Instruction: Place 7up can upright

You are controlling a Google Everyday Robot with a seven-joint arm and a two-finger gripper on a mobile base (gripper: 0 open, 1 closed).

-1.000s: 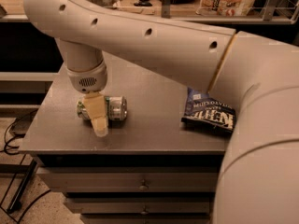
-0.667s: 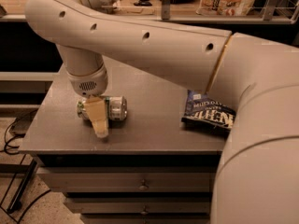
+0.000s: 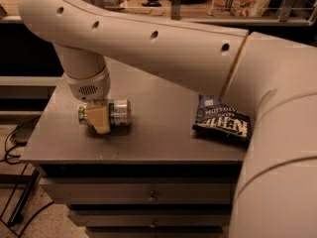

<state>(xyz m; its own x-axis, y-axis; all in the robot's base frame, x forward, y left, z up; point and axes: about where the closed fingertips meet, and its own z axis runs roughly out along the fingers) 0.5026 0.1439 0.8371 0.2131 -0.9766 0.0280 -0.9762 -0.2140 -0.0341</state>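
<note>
My arm (image 3: 148, 38) reaches in from the right, across the counter (image 3: 163, 138), and bends straight down at the wrist (image 3: 88, 81) near the left edge. My jaws point down and are closing across the 7up can (image 3: 120, 113), with the near finger (image 3: 99, 119) against its side. The can lies on its side on the counter. A dark snack bag (image 3: 223, 122) lies well apart to the right.

Tabletop layout
Silvery 7up can (image 3: 120, 113) on grey tabletop (image 3: 158, 133), left, beige gripper (image 3: 98, 118) over it; dark snack bag (image 3: 223, 124) rt.
</note>
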